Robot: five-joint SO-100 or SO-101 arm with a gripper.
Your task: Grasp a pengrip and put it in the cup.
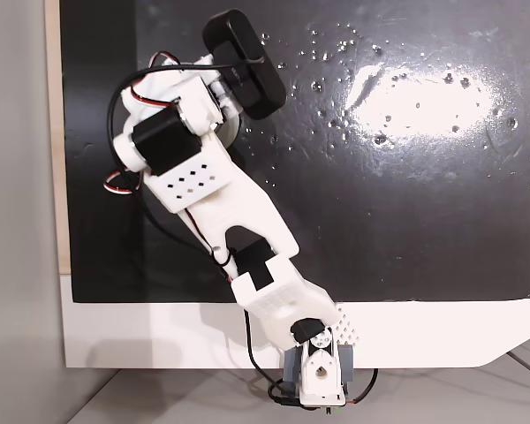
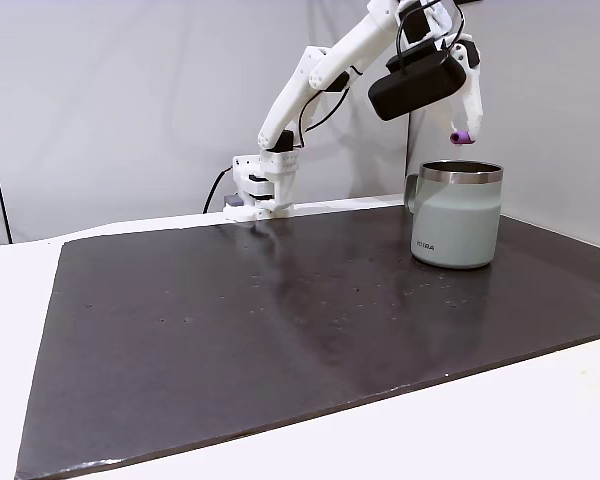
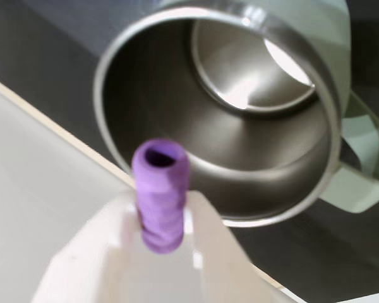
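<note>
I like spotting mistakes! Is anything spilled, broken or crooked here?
Nothing stands out. The cup stands upright on the dark mat, and the tool holds the purple pengrip above the cup's opening. Nothing is spilled.

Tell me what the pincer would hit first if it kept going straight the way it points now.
Most likely the cup. The pincer, shut on the pengrip, points down at the cup's open mouth, so the pengrip tip would probably reach the inner wall or floor first. The side fixed view leaves depth unclear, so the rim is possible.

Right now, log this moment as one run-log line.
phase: carry | gripper: shut on purple pengrip | position: held above open cup | cup: upright on black mat, looks empty
</note>
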